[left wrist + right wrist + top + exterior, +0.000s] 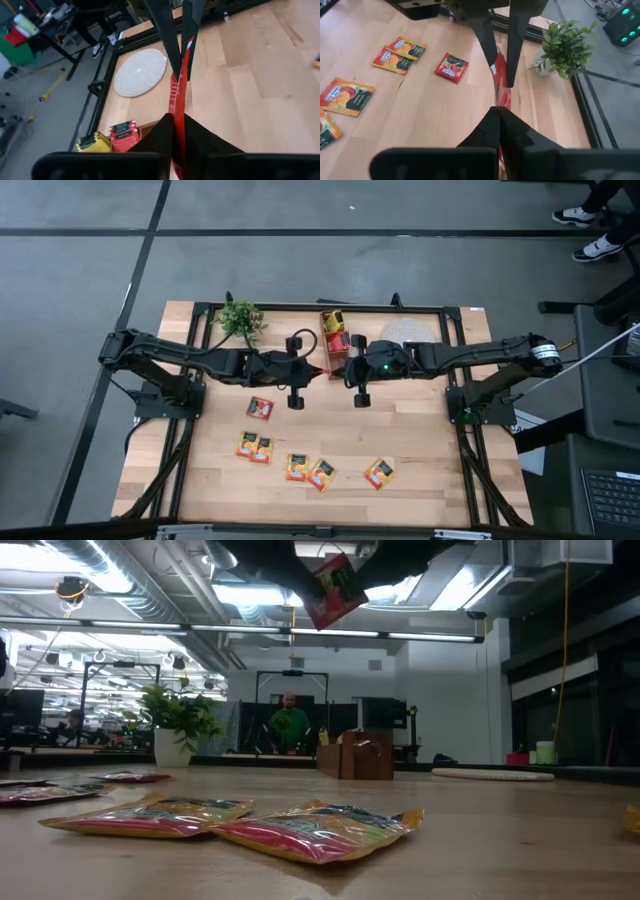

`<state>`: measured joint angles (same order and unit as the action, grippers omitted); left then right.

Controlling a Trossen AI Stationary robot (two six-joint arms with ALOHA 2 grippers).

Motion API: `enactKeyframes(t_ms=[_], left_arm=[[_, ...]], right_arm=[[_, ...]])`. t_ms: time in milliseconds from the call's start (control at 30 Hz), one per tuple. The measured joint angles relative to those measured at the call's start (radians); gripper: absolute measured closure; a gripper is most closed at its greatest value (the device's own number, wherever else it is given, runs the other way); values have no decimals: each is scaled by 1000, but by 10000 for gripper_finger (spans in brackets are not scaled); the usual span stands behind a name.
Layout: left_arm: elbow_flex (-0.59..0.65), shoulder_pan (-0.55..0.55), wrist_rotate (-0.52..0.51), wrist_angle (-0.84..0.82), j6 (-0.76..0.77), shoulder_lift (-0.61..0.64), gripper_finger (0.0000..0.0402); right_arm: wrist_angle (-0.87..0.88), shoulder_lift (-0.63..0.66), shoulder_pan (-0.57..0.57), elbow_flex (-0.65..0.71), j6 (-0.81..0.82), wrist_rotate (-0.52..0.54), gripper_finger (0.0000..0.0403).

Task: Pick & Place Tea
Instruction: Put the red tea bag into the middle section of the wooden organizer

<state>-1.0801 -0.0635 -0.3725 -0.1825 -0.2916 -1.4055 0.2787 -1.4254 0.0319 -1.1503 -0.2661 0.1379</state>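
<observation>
Both the left tool [322,369] and right tool [340,370] pinch one red tea sachet [335,590] between them, high above the tabletop [430,440].

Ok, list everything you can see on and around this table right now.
loose flat square tea sachets: six, five orange and one red, on the wooden table, in the half away from the plant
held tea sachet: one, red, in the air between both arms
small brown box: one, between plant and mat
boxed sachets: count unclear, yellow and red, in the box
small potted plant: one, green, table edge by the left arm
round woven mat: one, pale, by the right arm
people: at least two, one in a green top in the room behind, one with only legs and sneakers showing beyond the table
left gripper: fingers shut on the held sachet
right gripper: fingers shut on it too
</observation>
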Motion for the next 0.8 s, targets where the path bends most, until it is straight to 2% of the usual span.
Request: enactKeyframes(t_ms=[133,300,400,500,800], left_arm=[[0,20,44,-6,99,1,356],[0,69,126,-103,225,40,308],[0,106,180,-141,249,85,278],[0,134,189,-160,253,132,255],[0,195,192,-141,253,255,239]], right_arm=[[3,0,0,0,4,0,399],[5,-1,-11,0,-1,10,400],[13,-1,-36,0,-2,10,400],[51,-1,-73,0,-6,11,401],[180,-1,-212,-9,-135,-8,401]])
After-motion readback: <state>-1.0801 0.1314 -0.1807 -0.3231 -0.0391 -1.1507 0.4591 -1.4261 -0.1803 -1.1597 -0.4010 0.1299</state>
